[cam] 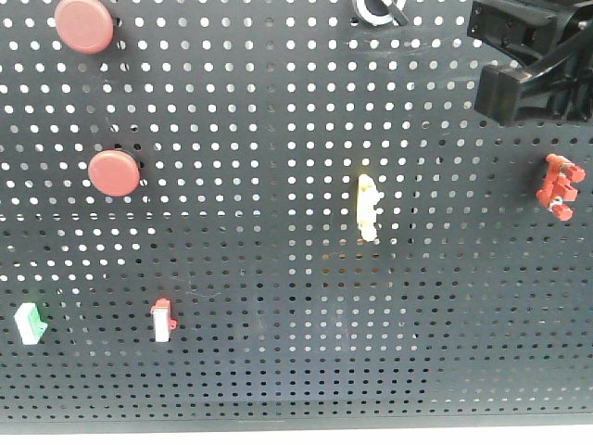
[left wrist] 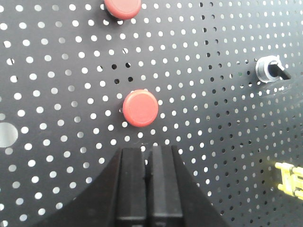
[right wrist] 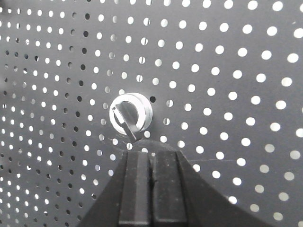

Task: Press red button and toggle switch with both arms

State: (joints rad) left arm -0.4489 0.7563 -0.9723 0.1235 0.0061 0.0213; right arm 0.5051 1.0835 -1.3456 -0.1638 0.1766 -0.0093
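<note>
Two red buttons (cam: 114, 173) sit on the left of the black pegboard (cam: 278, 111) in our front view, one above the other, the upper button (cam: 84, 23) cut by the top edge. At the top middle we catch just the lower rim of the silver switch (cam: 375, 9), and a black arm part (cam: 533, 60) hangs in at the top right corner, above a small red clip (cam: 559, 186). A pale yellow clip (cam: 369, 208) sits near the middle; lower left we have a green-and-white piece (cam: 30, 323) and a red-and-white piece (cam: 164, 320).

Over on the left wrist view, the left gripper (left wrist: 151, 156) has its fingers (left wrist: 132, 184) pressed together, tips just below the lower red button (left wrist: 140, 108) and not touching it. The switch (left wrist: 270, 70) shows well off to the right.

On the right wrist view, the right gripper (right wrist: 151, 158) also has its fingers (right wrist: 136, 189) together, tips right under the silver switch (right wrist: 130, 115). Its dark lever points down and slightly right, towards the fingertips; whether they touch it, we cannot tell.
</note>
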